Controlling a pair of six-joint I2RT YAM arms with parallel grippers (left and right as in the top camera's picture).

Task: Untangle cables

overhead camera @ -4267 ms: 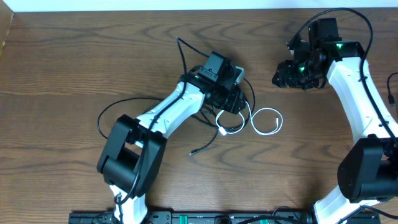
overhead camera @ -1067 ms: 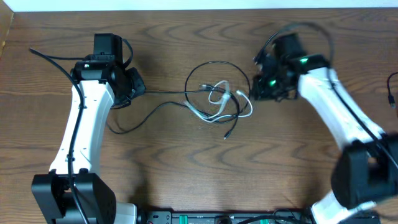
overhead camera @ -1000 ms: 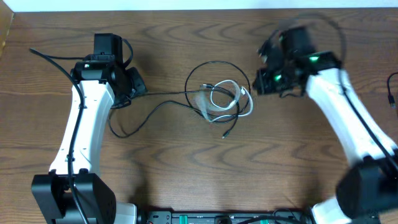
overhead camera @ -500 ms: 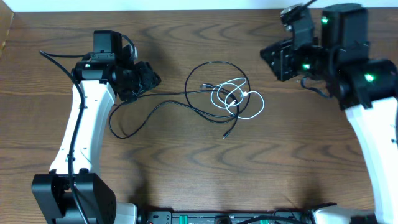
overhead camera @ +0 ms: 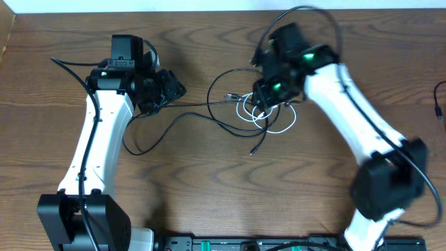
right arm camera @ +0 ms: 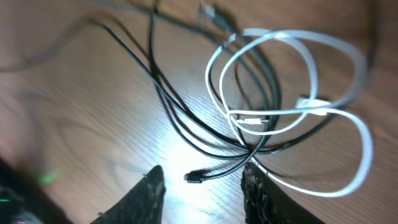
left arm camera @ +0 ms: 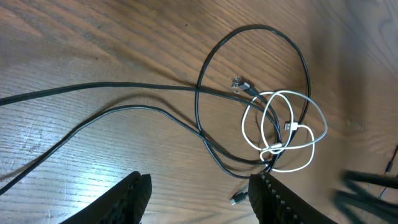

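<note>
A thin black cable (overhead camera: 211, 92) and a white cable (overhead camera: 293, 120) lie tangled at the middle of the wooden table. The black one makes a big loop (left arm camera: 255, 28), and two strands trail left. White loops (left arm camera: 292, 130) cross its lower right side. My right gripper (overhead camera: 263, 94) hovers just over the tangle, open and holding nothing. In the right wrist view a black plug end (right arm camera: 194, 177) lies on the wood beyond the right gripper (right arm camera: 202, 199), in line with the gap between its fingers, with white loops (right arm camera: 298, 81) beyond. My left gripper (overhead camera: 174, 89) is open and empty, left of the loop; the left gripper (left arm camera: 199, 200) faces it.
Bare wooden tabletop (overhead camera: 223, 195) surrounds the tangle. A second black plug end (left arm camera: 238, 199) lies near the front of the loop. The table's back edge (overhead camera: 209, 10) runs along the top. A dark equipment rail (overhead camera: 237, 244) lines the front edge.
My right arm swung from the back right down over the tangle, and its jaws narrowed a little. The left gripper moved well to the left. The white loops shifted a little.
</note>
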